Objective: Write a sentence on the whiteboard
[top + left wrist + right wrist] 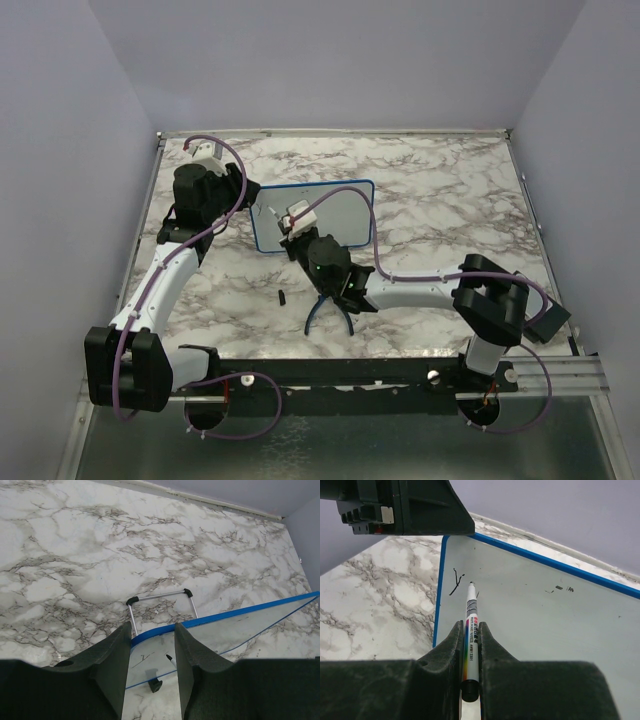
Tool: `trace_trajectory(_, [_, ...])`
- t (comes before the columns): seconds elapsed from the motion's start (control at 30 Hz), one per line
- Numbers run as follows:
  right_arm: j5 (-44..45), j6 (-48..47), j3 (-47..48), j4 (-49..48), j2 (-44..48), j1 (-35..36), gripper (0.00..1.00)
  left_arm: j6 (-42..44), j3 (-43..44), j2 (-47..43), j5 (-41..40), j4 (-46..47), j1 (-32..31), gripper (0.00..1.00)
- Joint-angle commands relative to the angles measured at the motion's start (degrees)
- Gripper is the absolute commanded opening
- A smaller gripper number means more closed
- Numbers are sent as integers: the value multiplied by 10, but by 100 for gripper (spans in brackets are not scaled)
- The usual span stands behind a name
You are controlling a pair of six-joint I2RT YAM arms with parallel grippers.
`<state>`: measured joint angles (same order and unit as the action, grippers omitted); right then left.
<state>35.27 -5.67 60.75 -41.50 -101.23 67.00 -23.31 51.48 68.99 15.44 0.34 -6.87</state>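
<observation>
Nearest the arm bases, blue-handled pliers (330,310) and a small black piece (282,297) lay on the marble table (450,200), close by the right arm. Right gripper (471,630) was closed tight on a white marker (471,607). The marker's tip was at the surface of the whiteboard (535,625) near its left edge, just right of the sentence (455,582), which amounted to one y-like black stroke. Beyond, the board stood tilted mid-table, left of centre; left gripper (152,637) was clamped over the blue frame at the upper left corner, with the wire stand (160,596) behind.
</observation>
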Motion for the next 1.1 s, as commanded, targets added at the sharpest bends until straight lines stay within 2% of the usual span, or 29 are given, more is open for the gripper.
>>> trace_trajectory(0.0, [14,-6,-6,-14,2,-4,1,2,-9,-8,19,-7,-2,40])
trace_trajectory(1.07, [-8,-3,37,11,-44,-9,1,3,-9,-8,21,-8,-2,40])
